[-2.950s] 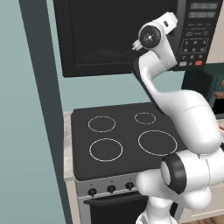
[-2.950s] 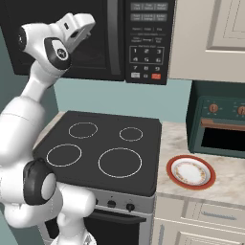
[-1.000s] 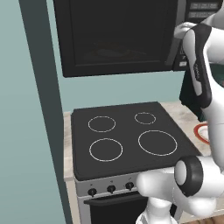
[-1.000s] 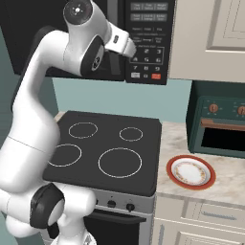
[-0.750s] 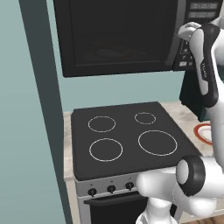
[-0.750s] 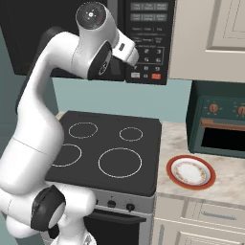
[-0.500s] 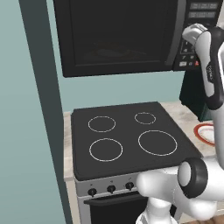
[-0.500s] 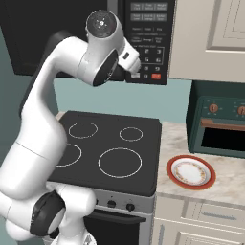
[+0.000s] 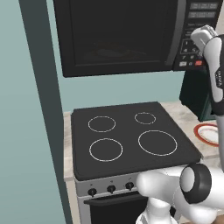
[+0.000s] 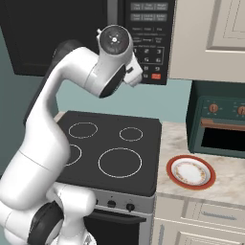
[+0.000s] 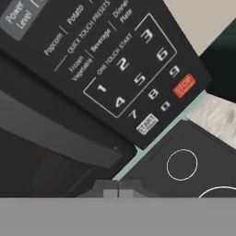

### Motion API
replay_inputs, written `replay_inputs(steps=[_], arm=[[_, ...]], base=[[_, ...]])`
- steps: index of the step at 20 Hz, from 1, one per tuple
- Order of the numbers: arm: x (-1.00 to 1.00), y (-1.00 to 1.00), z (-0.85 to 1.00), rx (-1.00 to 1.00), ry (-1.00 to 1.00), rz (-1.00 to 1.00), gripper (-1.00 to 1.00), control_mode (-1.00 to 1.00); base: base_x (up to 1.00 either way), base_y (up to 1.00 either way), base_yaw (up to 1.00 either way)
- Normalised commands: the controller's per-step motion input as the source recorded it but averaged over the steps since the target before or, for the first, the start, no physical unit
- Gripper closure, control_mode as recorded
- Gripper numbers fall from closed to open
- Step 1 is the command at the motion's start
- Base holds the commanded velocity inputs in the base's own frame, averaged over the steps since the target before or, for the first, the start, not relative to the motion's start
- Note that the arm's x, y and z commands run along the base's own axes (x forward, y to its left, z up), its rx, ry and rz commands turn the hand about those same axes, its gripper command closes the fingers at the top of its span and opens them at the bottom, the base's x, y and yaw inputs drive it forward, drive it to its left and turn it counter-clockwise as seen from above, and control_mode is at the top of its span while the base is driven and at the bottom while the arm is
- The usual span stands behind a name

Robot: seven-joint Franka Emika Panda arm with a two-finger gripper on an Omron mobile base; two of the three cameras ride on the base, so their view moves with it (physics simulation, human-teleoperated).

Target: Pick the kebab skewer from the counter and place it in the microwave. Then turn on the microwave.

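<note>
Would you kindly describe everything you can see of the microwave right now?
The microwave is a large black box mounted above the stovetop. Its dark glass door is shut, with a long vertical handle beside the keypad. The keypad shows number keys, preset labels such as Popcorn and Potato, a pale START key and a red STOP key. The shut end effector points at the keypad's lower edge.
</note>
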Motion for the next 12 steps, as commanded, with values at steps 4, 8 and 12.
replay_inputs(steps=[4,8,12], arm=[[-0.17,-0.16,-0.15,0.23,-0.02,-0.09,1.00,-1.00],[-0.14,-0.12,-0.20,0.23,-0.04,-0.09,1.00,-1.00],[-0.07,-0.07,-0.16,0.23,-0.03,-0.07,1.00,-1.00]], base=[[0.00,0.00,0.00],[0.00,0.00,0.00],[0.00,0.00,0.00]])
